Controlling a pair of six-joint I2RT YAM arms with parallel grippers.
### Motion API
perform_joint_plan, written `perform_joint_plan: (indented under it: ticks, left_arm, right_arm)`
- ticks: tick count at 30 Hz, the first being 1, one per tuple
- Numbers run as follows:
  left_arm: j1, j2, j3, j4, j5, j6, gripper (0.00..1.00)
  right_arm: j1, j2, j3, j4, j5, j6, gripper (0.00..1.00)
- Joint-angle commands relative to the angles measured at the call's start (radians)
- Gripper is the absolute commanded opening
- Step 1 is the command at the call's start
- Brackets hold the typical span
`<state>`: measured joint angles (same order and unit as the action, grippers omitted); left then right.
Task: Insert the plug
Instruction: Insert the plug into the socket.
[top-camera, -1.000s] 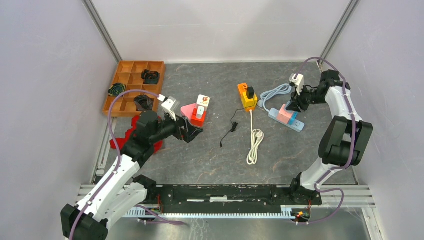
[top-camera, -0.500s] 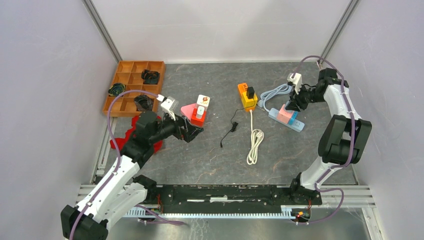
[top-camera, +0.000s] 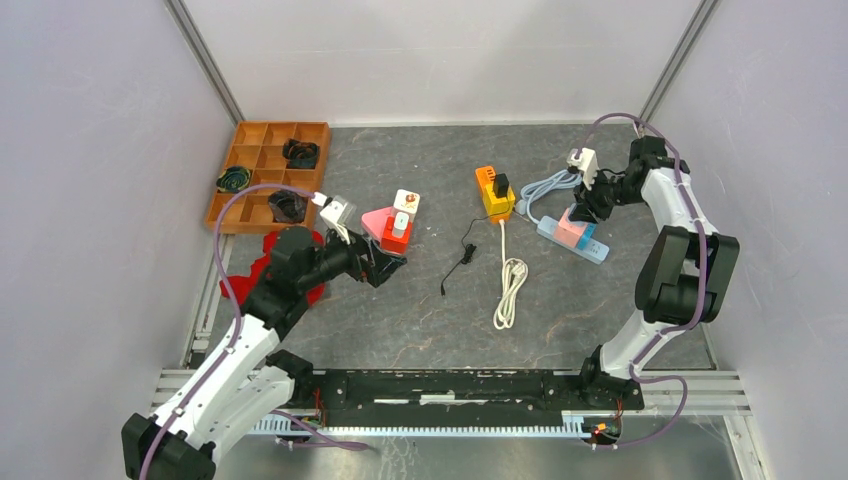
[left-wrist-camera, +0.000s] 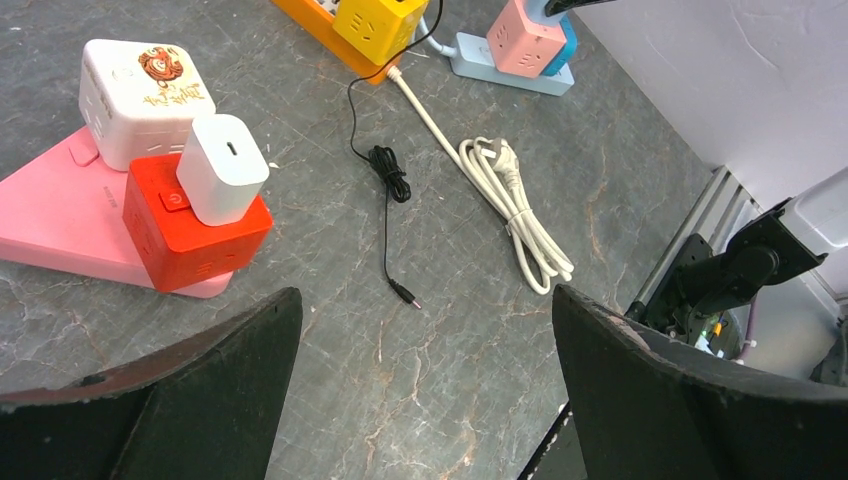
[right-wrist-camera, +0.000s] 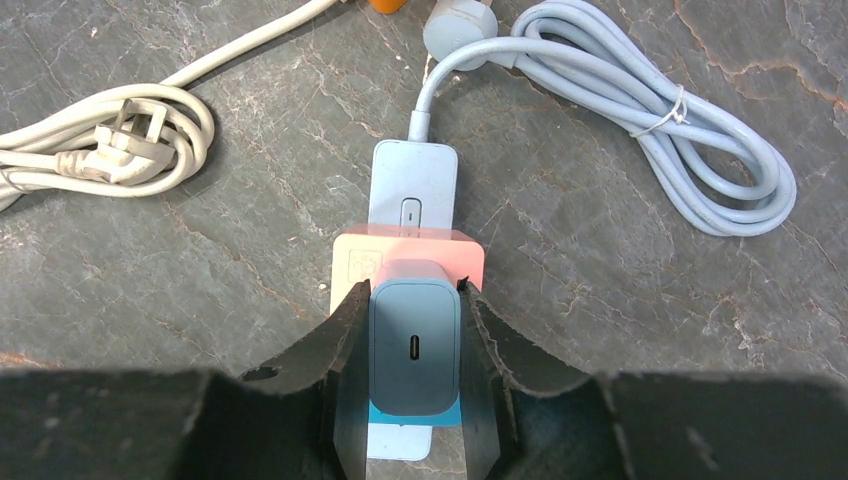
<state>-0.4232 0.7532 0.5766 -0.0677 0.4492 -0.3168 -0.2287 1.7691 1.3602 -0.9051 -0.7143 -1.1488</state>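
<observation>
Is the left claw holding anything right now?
No, the left claw stands wide open, with nothing held between its fingers.

Plug: grey-blue charger block (right-wrist-camera: 414, 345), port face up, upright, directly over pink socket cube (right-wrist-camera: 408, 262) seated on pale blue power strip (right-wrist-camera: 413, 190); far right.

free: table (top-camera: 400, 320) front | ctr blocked: white cord (top-camera: 509, 290), black lead (top-camera: 458, 262) | R: grey cable (top-camera: 548, 185) by strip (top-camera: 595, 248)

Wooden tray (top-camera: 268, 157) far left; white cord (left-wrist-camera: 520, 215) coiled centre; black cable (left-wrist-camera: 388, 165) beside.
</observation>
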Motion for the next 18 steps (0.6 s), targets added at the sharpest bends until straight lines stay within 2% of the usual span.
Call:
perform_joint_plan:
  ticks: [1, 6, 11, 12, 14, 18]
  left_arm:
    - [-0.005, -0.001, -0.015, 0.066, 0.002, -0.047, 1.00]
    - [-0.006, 0.015, -0.015, 0.065, 0.001, -0.051, 1.00]
    - [-0.005, 0.012, -0.016, 0.088, -0.012, -0.050, 1.00]
    - [-0.005, 0.009, -0.015, 0.087, -0.015, -0.047, 1.00]
    - [-0.006, 0.008, -0.008, 0.077, -0.038, -0.041, 1.00]
    - [-0.006, 0.015, 0.034, 0.014, -0.082, -0.037, 1.00]
  right_arm:
    - [0.010, 0.153, -0.113, 0.022, 0.298, -0.074, 0.00]
    - [0.017, 0.112, -0.102, 0.020, 0.246, -0.055, 0.04]
    - [0.041, 0.035, -0.045, 0.068, 0.252, 0.067, 0.31]
    - [0.044, 0.024, -0.033, 0.077, 0.248, 0.089, 0.41]
    - [0.054, 0.002, -0.017, 0.083, 0.236, 0.109, 0.54]
    - [0.083, -0.028, 0.008, 0.079, 0.234, 0.148, 0.62]
